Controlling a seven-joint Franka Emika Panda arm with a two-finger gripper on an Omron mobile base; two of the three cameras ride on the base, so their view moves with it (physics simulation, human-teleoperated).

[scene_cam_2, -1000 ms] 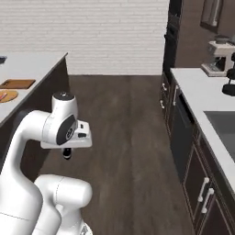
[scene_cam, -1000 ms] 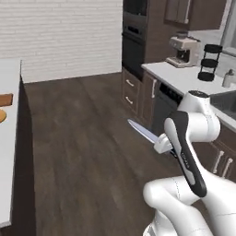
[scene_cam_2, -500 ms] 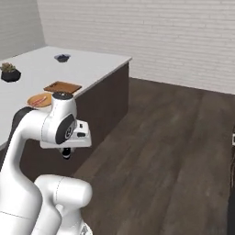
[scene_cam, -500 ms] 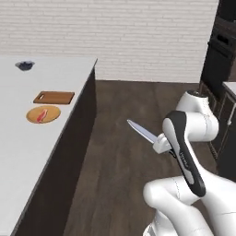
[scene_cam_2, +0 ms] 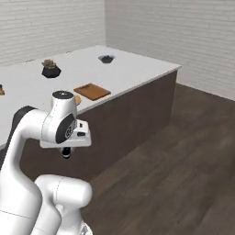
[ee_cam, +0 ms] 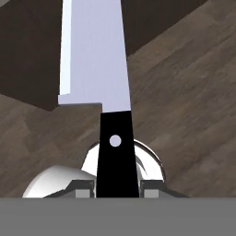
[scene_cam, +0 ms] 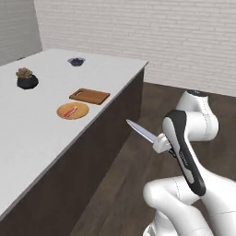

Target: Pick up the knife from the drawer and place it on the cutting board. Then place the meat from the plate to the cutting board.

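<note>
My gripper (scene_cam: 164, 144) is shut on the black handle of the knife (scene_cam: 142, 132), and the silver blade points out toward the island counter. The hand view looks along the knife (ee_cam: 115, 147) from between the fingers of the gripper (ee_cam: 117, 186), over the floor. On the counter lies the reddish-brown cutting board (scene_cam: 90, 96) (scene_cam_2: 92, 91). Just in front of it sits the round plate (scene_cam: 73, 111) with the red strip of meat (scene_cam: 69, 112) on it. Gripper and knife hang over the floor, well to the right of the counter's edge. The drawer is out of view.
A potted plant (scene_cam: 26, 78) (scene_cam_2: 50, 69) and a dark bowl (scene_cam: 76, 61) (scene_cam_2: 107, 58) stand farther back on the white island counter (scene_cam: 32, 138). Dark wood floor runs between the counter's side and the brick wall.
The whole picture has shifted as the base turned and drove: the appliance wall is gone from view and the island counter has come near. The knife stays in the shut gripper.
</note>
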